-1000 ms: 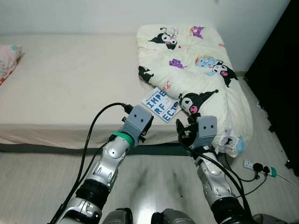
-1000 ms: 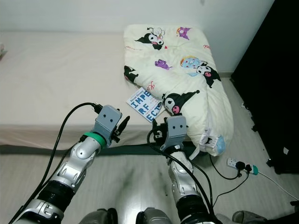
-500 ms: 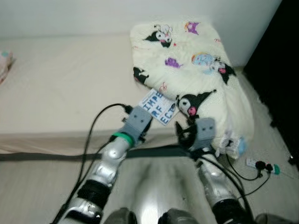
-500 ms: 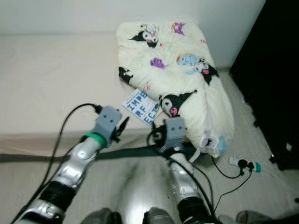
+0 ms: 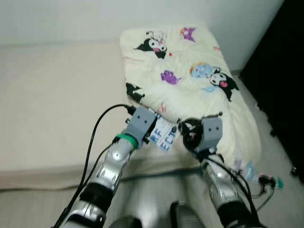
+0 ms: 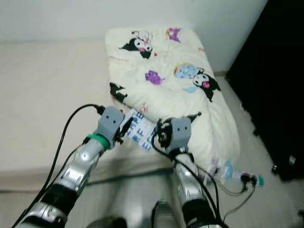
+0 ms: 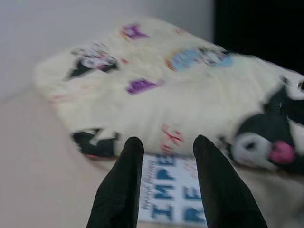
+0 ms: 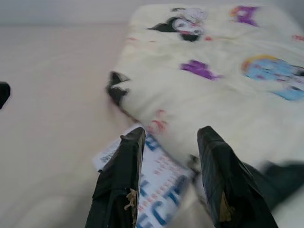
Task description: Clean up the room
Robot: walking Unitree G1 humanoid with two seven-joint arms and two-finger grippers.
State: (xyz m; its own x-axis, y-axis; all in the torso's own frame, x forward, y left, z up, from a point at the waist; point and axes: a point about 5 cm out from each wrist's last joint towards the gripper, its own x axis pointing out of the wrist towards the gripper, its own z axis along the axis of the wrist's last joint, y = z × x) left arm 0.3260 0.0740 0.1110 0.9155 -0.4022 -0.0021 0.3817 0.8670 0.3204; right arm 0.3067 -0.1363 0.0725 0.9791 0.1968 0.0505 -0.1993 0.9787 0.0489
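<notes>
Your left claw point(image 7: 164, 183) is open, hovering just short of the book point(image 7: 171, 202), which lies on the bed point(image 5: 47, 95) half under the blanket point(image 5: 190, 80) edge. Right claw point(image 8: 168, 178) is open too, book just ahead and below. You're on approach for the book pick; next you'd lower a claw over its free edge and close.

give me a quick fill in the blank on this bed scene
1. The book lies on the ____.
2. The letters on the book's cover are ____.
3. The fingers of the left gripper and the right gripper are ____.
4. The blanket printed with cartoon figures partly covers the ____.

Missing words: bed; blue; open; book
</notes>
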